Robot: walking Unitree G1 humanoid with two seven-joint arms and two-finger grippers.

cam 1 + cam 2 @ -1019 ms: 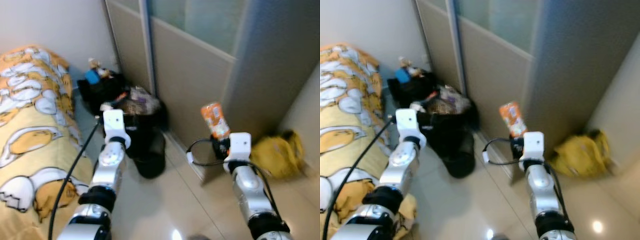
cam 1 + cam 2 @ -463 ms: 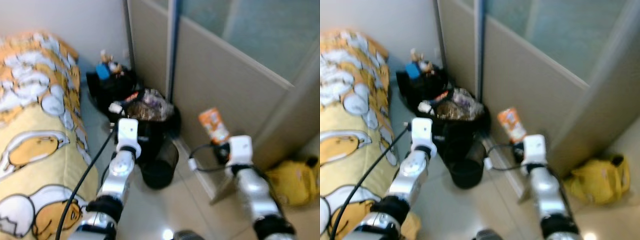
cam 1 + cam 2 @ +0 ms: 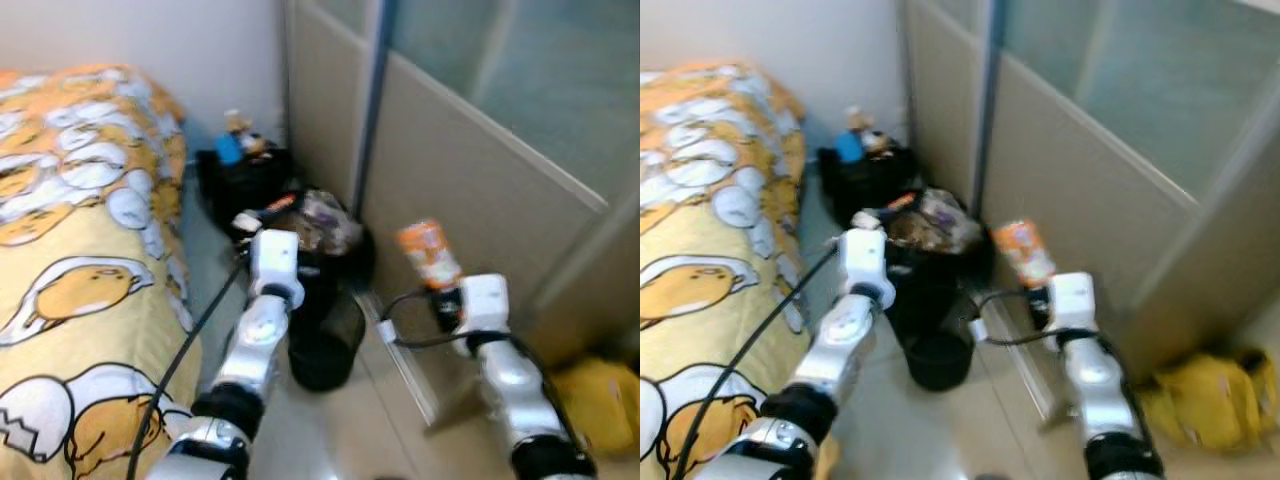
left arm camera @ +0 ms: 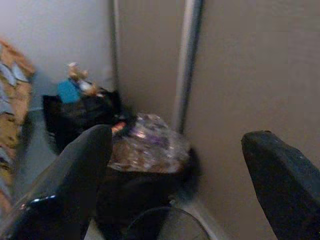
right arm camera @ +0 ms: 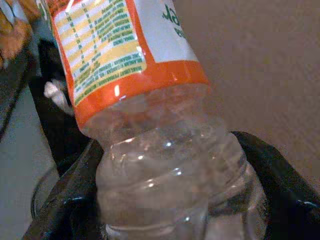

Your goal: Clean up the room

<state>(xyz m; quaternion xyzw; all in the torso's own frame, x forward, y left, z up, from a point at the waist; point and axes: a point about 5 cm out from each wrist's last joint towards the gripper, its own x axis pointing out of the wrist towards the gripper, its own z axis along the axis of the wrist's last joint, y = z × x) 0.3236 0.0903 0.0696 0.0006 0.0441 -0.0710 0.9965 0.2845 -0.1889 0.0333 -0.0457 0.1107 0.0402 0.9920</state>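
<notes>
I am gripping one bottle [image 5: 165, 145] between my right gripper [image 5: 170, 200] fingers; my left gripper [image 4: 185, 165] is hanging spread, facing one overfull bin [image 3: 325, 300].

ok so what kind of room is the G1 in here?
Most likely a bedroom corner in a home. A bed with a yellow cartoon-print cover runs along the robot's left, a sliding panel door with frosted glass closes off the right, and an overfilled black trash bag sits on the tiled floor.

You get soft, even indoor light in both eye views, all slightly motion-blurred. Your left wrist view is dim and hazy; highlights glint on the plastic bottle [image 5: 170, 150].
</notes>
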